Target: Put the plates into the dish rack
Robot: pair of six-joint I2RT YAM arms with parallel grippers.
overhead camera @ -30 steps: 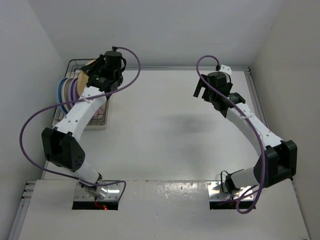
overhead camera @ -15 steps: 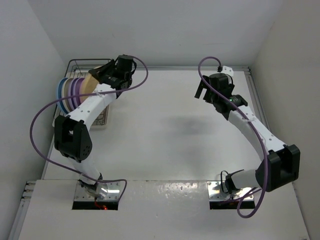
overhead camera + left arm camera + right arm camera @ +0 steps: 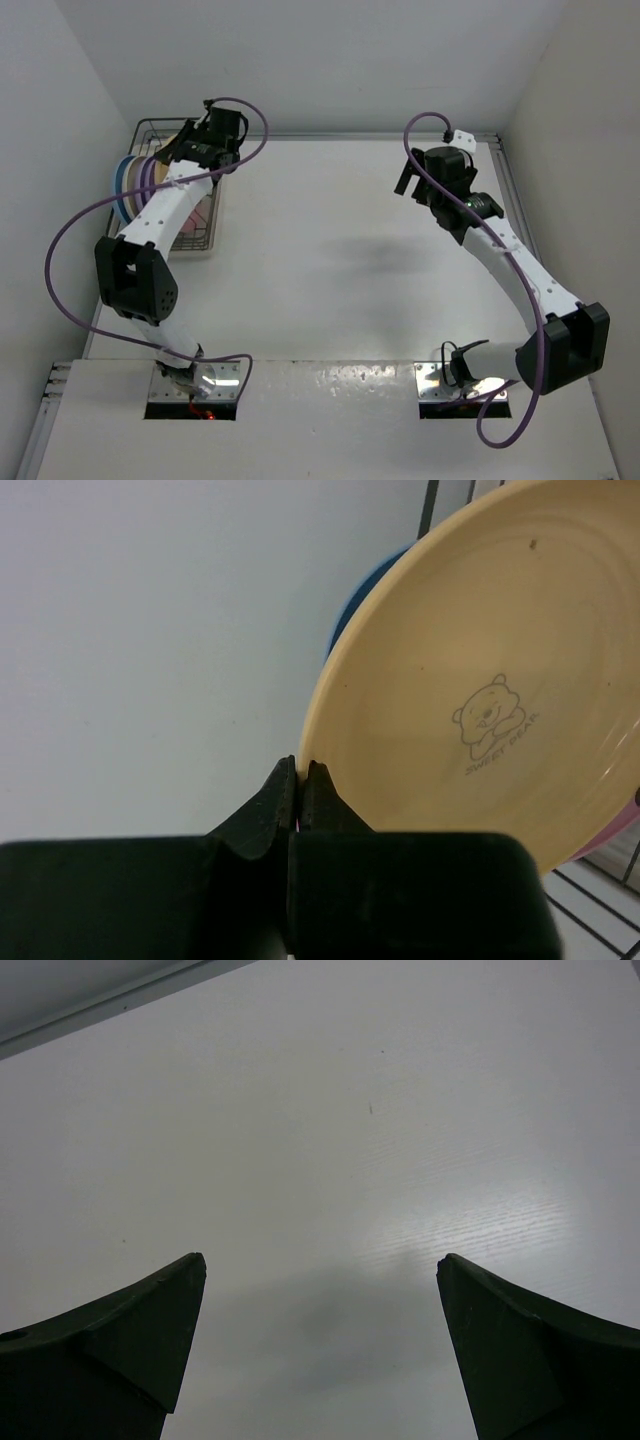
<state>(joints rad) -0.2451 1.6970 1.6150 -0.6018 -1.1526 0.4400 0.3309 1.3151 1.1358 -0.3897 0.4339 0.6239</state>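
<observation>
My left gripper is shut on the rim of a cream plate printed with a small bear. It holds the plate on edge over the far end of the dish rack at the table's back left. In the top view that gripper is above the rack, with the cream plate just showing beside it. A blue plate and a lavender plate stand upright in the rack. Behind the held plate, a blue plate and a pink plate peek out. My right gripper hangs open over bare table.
Rack wires run close beside the held plate. The white side wall stands right behind the rack. The right arm's gripper is at the back right, far from the rack, near the table's raised edge.
The left gripper has come down a little over the rack, carrying the cream plate with it. The right arm has shifted only slightly.
</observation>
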